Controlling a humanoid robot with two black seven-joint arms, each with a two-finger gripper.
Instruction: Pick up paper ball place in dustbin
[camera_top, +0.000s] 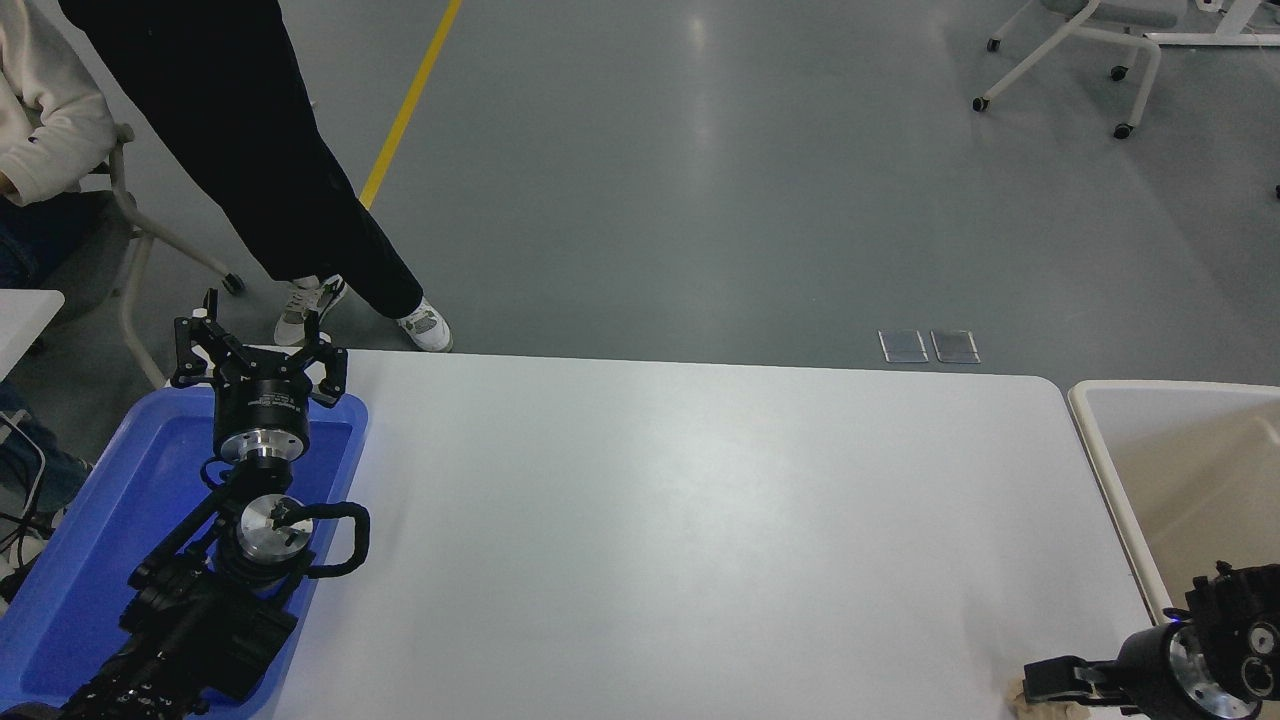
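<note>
Right gripper (1045, 690) at bottom right of frame, low over the tabletop (680, 520), pointing almost straight down. Paper ball (1040, 706) right under its fingers, at the very bottom edge, mostly cut off by the frame and hidden by the gripper; only a sliver of tan paper shows. Fingers touch or overlap the ball, but cannot tell if they clamp it or stand apart. Right wrist with silver flange sits just right of it, near the tabletop's right edge.

Left arm at lower left of frame, over the blue tray (90, 540). Left gripper (255, 345) points away from camera, fingers spread wide, nothing between them, above the tray's far end. Tray lies on the left end of the tabletop, long side running up the frame.

Dustbin (1100, 450) at right edge of frame, beside the tabletop's right end, cream rim, beige inner walls, partly cut off by the frame. Ball is outside it, near its lower left rim on the tabletop side.

Rest of tabletop white, glossy.

Beyond the far edge, upper left: a person (250, 150) in black trousers and white sneakers standing close to the tabletop corner. Another person's sleeve (50, 110), cream, at the left edge on a wheeled chair. Grey floor with a yellow line (410, 100) running up. White wheeled frame (1070, 50) at upper right.
</note>
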